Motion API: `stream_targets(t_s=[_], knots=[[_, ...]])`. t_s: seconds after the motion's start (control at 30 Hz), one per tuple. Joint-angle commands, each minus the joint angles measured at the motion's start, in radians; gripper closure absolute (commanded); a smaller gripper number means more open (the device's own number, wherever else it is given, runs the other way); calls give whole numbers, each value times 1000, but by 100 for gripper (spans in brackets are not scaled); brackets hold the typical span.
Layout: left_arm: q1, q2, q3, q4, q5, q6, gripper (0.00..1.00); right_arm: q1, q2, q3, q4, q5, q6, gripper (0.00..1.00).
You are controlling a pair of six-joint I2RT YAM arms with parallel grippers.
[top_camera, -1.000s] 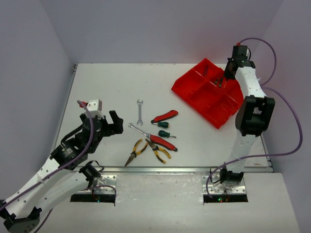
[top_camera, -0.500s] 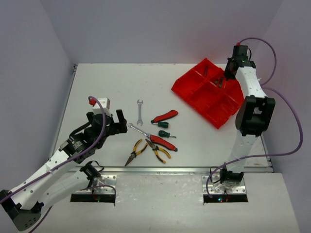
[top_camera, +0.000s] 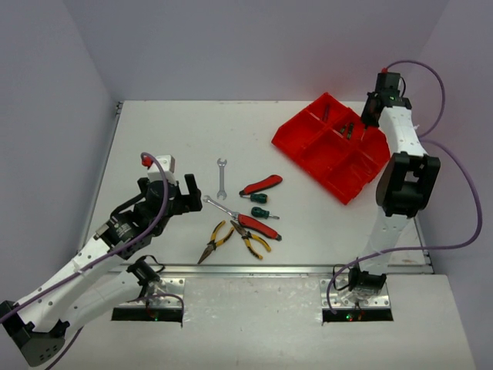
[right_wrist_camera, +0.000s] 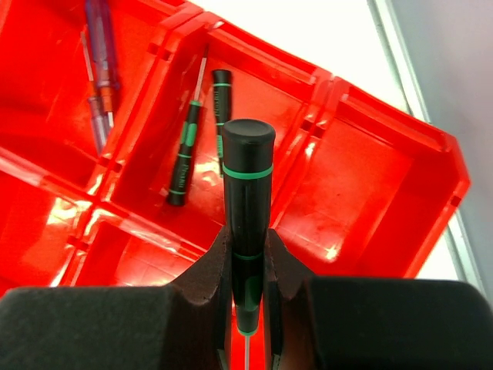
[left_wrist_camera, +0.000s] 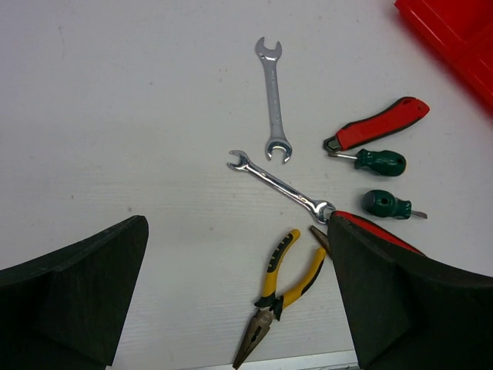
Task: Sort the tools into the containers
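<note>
The red tray (top_camera: 350, 179) sits at the far right. My right gripper (top_camera: 371, 114) hovers over its far right corner, shut on a black screwdriver with green rings (right_wrist_camera: 246, 181), above the compartments (right_wrist_camera: 362, 177). One compartment holds two black screwdrivers (right_wrist_camera: 185, 162), another holds blue and red ones (right_wrist_camera: 100, 69). My left gripper (top_camera: 185, 193) is open and empty, left of the tools on the table. These are two wrenches (left_wrist_camera: 271, 92) (left_wrist_camera: 281, 186), a red-handled cutter (left_wrist_camera: 381, 132), two green screwdrivers (left_wrist_camera: 379, 162) (left_wrist_camera: 389, 204), yellow pliers (left_wrist_camera: 281, 297) and a second red-handled cutter (top_camera: 258, 226).
A second pair of yellow pliers (top_camera: 253, 243) lies by the second red-handled cutter near the table's front edge (top_camera: 269, 267). Grey walls stand behind and to the left. The left finger (left_wrist_camera: 77, 293) and right finger (left_wrist_camera: 400, 301) frame the yellow pliers.
My left arm shifted slightly right, keeping its open gripper close to the tools, then stopped. My right gripper shifted slightly right over the tray, still holding the screwdriver.
</note>
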Motion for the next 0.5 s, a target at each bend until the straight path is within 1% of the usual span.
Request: stream_targets(t_s=[0.0,0.13,0.27,0.47], knots=[[-2,-5,3,39,-4,14,0,-37,-86,-33,13,51,-17,100],[-2,-5,2,43,5,18,0,-94,-146,-104,20,38,3,100],[-2,-2,0,47,15,23,0,-121,-187,-160,39,24,1,100],[-2,-6,0,48,21,25,0,-135,-219,-183,47,50,9,100]])
